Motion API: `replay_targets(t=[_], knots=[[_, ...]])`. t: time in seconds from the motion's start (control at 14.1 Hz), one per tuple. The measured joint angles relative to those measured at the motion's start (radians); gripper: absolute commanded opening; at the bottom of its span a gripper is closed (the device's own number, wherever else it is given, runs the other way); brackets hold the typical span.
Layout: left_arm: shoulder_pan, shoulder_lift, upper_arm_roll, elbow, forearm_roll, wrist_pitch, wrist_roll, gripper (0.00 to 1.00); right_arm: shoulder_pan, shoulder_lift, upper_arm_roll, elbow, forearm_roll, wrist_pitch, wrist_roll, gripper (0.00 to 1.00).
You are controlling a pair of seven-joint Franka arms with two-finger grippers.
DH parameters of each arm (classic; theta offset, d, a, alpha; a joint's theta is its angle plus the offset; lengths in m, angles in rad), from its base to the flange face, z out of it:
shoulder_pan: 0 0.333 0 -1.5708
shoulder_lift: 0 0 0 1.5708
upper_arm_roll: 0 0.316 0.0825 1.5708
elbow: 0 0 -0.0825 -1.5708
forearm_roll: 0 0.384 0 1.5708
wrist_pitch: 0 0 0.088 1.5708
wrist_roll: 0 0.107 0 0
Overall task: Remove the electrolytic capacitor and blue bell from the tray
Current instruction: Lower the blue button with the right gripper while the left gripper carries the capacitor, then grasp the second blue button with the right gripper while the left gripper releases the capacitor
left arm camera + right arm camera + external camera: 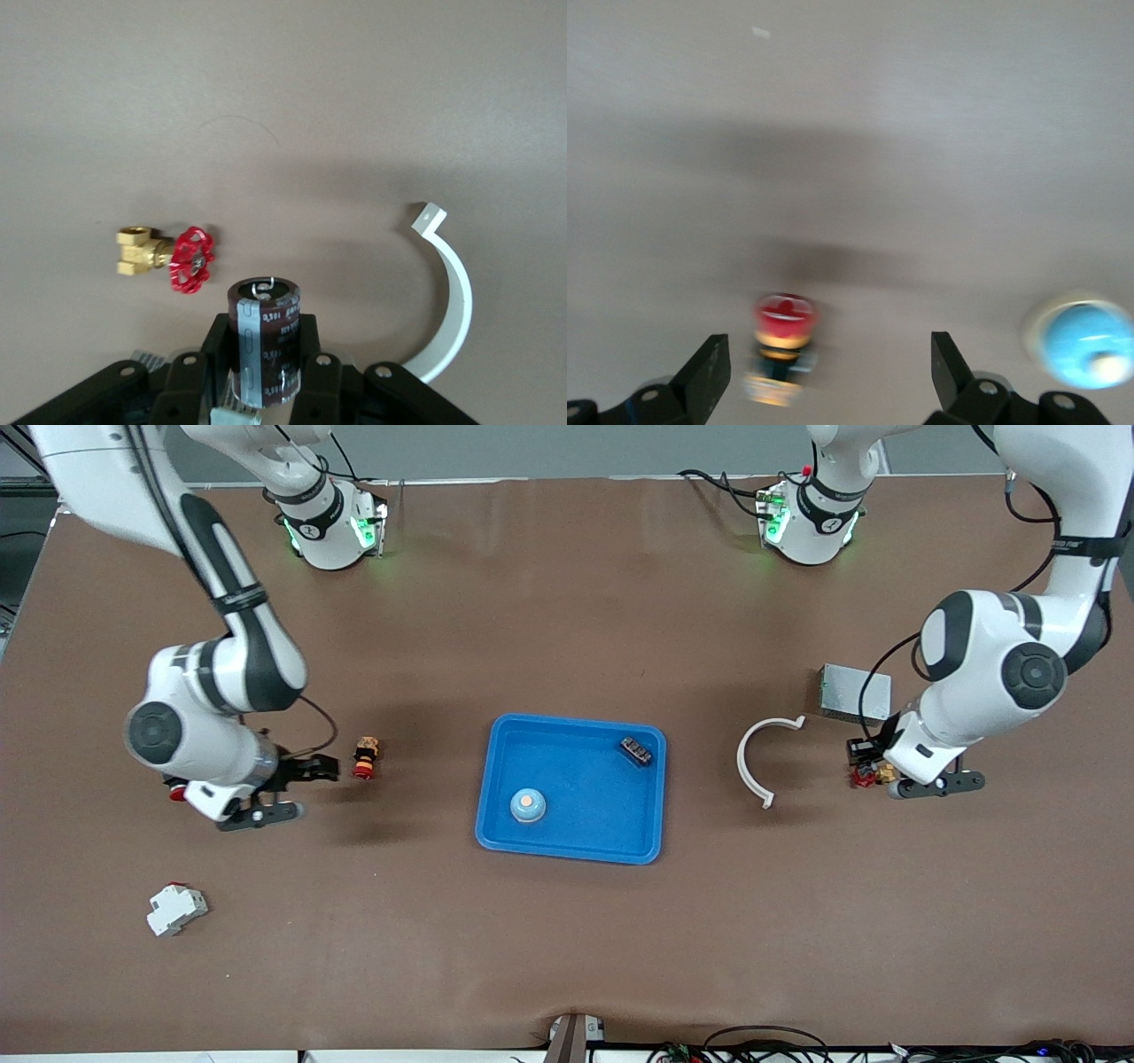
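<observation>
1. Gripping the capacitor (266, 341) upright between its closed fingers (310, 372), the left end effector (921, 784) is hanging over the counter (567, 939) toward the left arm's end.
2. A brass valve with a red handwheel (168, 257) is lying on the counter under that end effector, and a white curved bracket (760, 757) is lying between it and the blue tray (496, 779).
3. The bell (527, 805) is sitting inside the blue tray, near the tray's corner nearer the front camera and toward the right arm's end.
4. A small black part (636, 750) is lying in the tray's corner nearest the left arm's base.
5. The right end effector (288, 788) is hovering with fingers spread wide, holding nothing, over the counter beside a red push-button (365, 757).
6. A white breaker (175, 909) is lying nearer the front camera, and a grey box (853, 693) is sitting near the left arm.
</observation>
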Motion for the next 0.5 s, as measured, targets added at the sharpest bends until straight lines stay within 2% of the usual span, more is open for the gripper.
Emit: replay_targets(t=[0.5], knots=[[0.000,0.101,0.000,-0.028,0.109,0.068,-0.004,0.00,0.252,0.020,0.002,0.088,0.000,0.002,0.479,1.00]])
